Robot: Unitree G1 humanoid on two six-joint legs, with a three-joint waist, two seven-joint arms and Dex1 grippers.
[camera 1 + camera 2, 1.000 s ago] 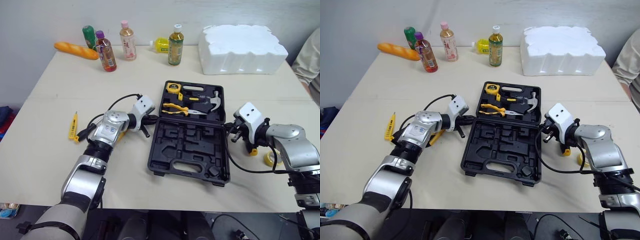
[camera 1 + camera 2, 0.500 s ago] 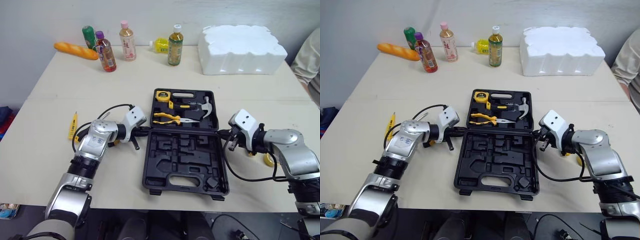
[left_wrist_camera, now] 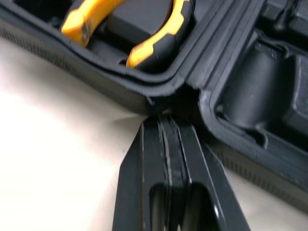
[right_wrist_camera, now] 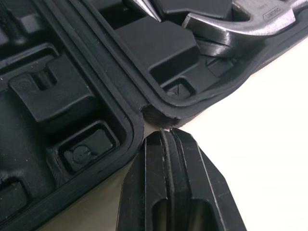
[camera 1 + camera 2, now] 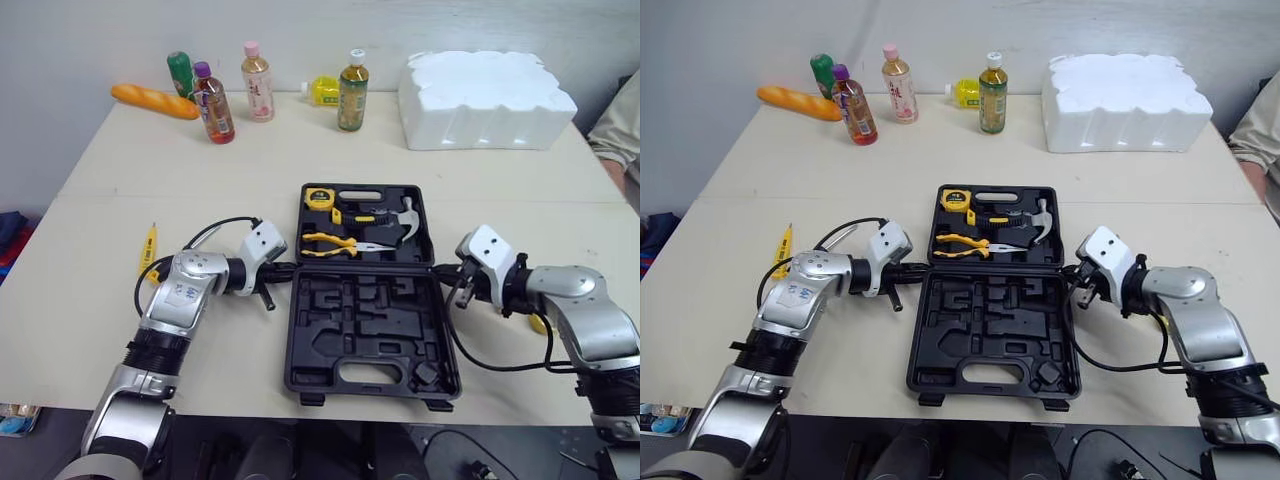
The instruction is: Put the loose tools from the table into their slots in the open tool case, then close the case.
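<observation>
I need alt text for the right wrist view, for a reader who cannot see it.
The shut right claw points at the hinge notch on the side of the open black tool case. The steel head of a hammer lies in one half; the other half's visible slots are empty.

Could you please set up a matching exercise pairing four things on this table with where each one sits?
1. tape measure
2. hammer
3. yellow screwdriver
4. foam block

A. loose on the table, left of the tool case
B. far half of the case, left end
C. table's far right corner
D. far half of the case, right end

Pairs: 1-B, 2-D, 3-A, 4-C.
</observation>
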